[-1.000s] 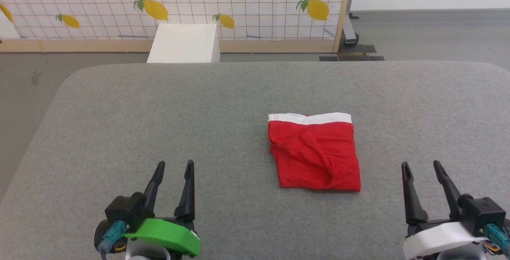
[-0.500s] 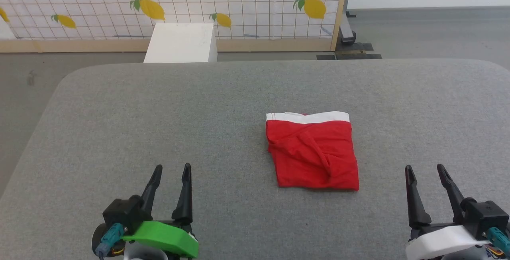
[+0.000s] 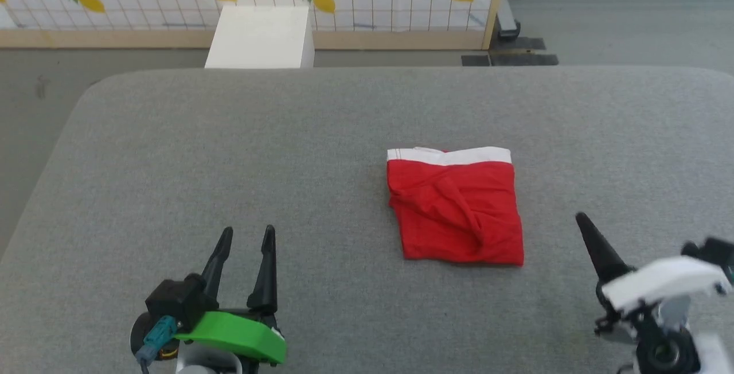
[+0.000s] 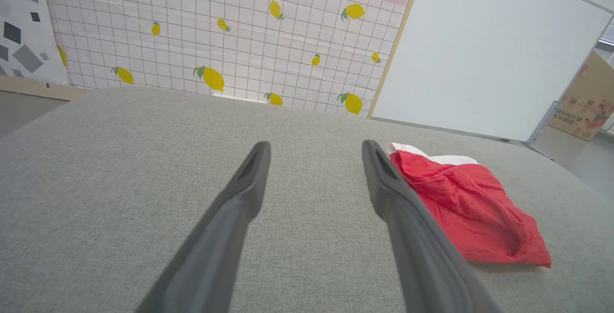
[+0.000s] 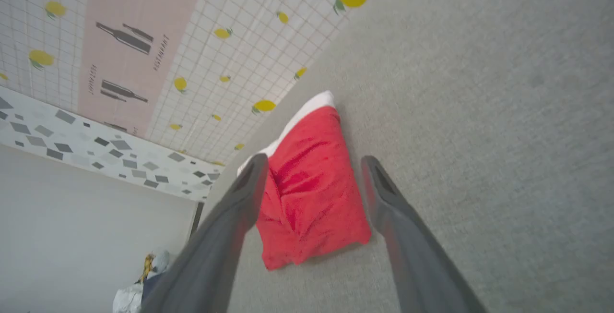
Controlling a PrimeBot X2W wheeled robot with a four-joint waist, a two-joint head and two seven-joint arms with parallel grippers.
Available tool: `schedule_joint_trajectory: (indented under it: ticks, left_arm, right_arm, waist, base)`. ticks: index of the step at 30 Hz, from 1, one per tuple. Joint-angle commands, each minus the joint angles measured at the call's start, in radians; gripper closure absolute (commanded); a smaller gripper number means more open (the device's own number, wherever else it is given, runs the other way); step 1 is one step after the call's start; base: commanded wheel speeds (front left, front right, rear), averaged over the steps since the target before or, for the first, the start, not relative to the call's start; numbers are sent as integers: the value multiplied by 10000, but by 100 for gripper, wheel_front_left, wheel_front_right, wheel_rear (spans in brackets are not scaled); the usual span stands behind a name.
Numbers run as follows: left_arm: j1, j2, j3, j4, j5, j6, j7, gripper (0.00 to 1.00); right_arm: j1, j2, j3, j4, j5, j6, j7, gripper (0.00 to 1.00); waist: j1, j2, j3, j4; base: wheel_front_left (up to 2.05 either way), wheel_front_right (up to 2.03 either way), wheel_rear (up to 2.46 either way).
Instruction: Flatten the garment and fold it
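Head view: one garment (image 3: 456, 207), a folded red square with a white band at its far edge, lies right of centre on the grey table (image 3: 229, 144). One white box (image 3: 261, 35) stands beyond. Left gripper (image 3: 246, 236) sits low left, fingers apart, empty. Left wrist view: there's a cardboard box (image 4: 587, 104), far right. Right wrist view: right gripper (image 5: 312, 164) is spread too, the garment framed between its fingers, clear of them.

The red garment (image 3: 456, 213) lay folded into a wrinkled square, white band at its far edge, ahead of the right gripper (image 5: 312, 159), not touching it.
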State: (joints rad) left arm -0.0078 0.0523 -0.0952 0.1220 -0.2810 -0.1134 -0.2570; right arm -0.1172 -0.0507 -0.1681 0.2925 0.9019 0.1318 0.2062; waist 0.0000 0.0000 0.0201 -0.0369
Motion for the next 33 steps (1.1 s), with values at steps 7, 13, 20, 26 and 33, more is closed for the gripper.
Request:
schedule_joint_trajectory:
  ticks: [7, 13, 20, 26, 33]
  left_arm:
    - [-578, -20, -155, -189, 157, -18, -47, 0]
    - [-865, -20, -225, -248, 164, -42, -47, 0]
    - [-1026, -20, -308, -326, 137, -31, -47, 0]
    - [-1157, -20, -297, -339, 132, -17, -47, 0]
    - [-1219, -20, -313, -337, 84, 14, -47, 0]
  right_arm:
    - [-2678, -33, -1707, 3126, 336, -11, 3792, 0]
    - [-4409, -208, -2787, 4866, -814, -11, 5009, 0]
    - [-5481, -347, -3497, 6039, -2589, -11, 5373, 0]
    - [-5990, -172, -3546, 6360, -3400, -11, 6272, 1]
    - [-5847, -36, -2780, 5383, -3755, -11, 7045, 100]
  waist:
    - [0, 0, 758, 614]
    - [0, 0, 1174, 1072]
    - [0, 0, 1516, 1499]
    - [0, 0, 1673, 1688]
    - [0, 0, 1615, 1708]
  base:
    - [0, 0, 0]
    - [0, 0, 0]
    - [0, 0, 0]
    - [0, 0, 0]
    - [0, 0, 0]
